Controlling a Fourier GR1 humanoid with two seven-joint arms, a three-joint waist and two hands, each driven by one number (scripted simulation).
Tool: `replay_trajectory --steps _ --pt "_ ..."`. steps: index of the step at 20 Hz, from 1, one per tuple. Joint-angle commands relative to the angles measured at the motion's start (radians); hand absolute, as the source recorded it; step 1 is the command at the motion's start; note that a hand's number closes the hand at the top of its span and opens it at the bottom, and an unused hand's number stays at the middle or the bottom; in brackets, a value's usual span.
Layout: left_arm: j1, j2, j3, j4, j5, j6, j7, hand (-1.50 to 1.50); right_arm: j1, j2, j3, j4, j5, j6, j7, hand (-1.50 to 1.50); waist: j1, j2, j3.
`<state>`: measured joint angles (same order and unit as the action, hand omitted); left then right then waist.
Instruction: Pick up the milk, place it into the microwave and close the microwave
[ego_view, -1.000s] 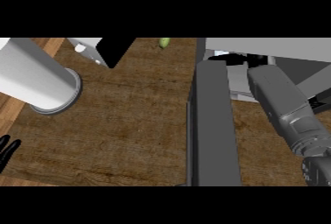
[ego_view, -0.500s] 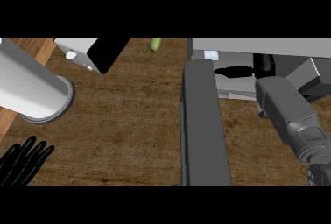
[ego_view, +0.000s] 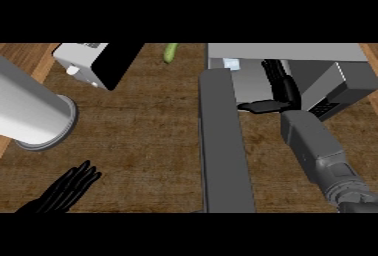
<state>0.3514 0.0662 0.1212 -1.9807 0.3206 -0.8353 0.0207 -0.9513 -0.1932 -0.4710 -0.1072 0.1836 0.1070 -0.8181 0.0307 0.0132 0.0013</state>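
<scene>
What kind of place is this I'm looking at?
Probably a kitchen: there is a wooden counter, a microwave with its door swung open, and a small green item, perhaps a vegetable, at the far edge.

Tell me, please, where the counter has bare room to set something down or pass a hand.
The widest bare patch is the brown counter between the white cylinder and the open microwave door, beyond the left hand. A narrower strip lies right of the door. Crowded: inside the microwave, where the right hand sits.

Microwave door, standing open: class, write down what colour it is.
Dark grey; the microwave door shows best in the head view.
</scene>
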Motion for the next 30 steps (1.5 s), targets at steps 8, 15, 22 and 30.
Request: replay_trajectory --steps 8,15,22,30 --pt "-0.114 -0.065 -0.104 0.196 -0.309 0.047 -0.155 -1.50 0.279 0.084 0.073 -0.073 0.008 0.140 -0.119 -1.50 -0.060 -0.023 -0.003" --pt "-0.164 -0.066 -0.231 0.263 -0.412 0.198 -0.207 1.50 0.468 0.083 0.123 -0.199 0.018 0.082 -0.111 -1.50 -0.073 -0.029 -0.005" --pt "-0.309 -0.066 -0.271 0.443 -0.552 0.228 -0.261 1.50 0.688 0.033 0.121 -0.383 -0.040 0.188 -0.152 -1.50 -0.096 -0.027 -0.007" --pt "-0.450 -0.066 -0.381 0.609 -0.578 0.354 -0.323 1.50 0.985 -0.070 0.133 -0.706 -0.145 0.351 -0.119 -1.50 -0.086 -0.019 -0.006"
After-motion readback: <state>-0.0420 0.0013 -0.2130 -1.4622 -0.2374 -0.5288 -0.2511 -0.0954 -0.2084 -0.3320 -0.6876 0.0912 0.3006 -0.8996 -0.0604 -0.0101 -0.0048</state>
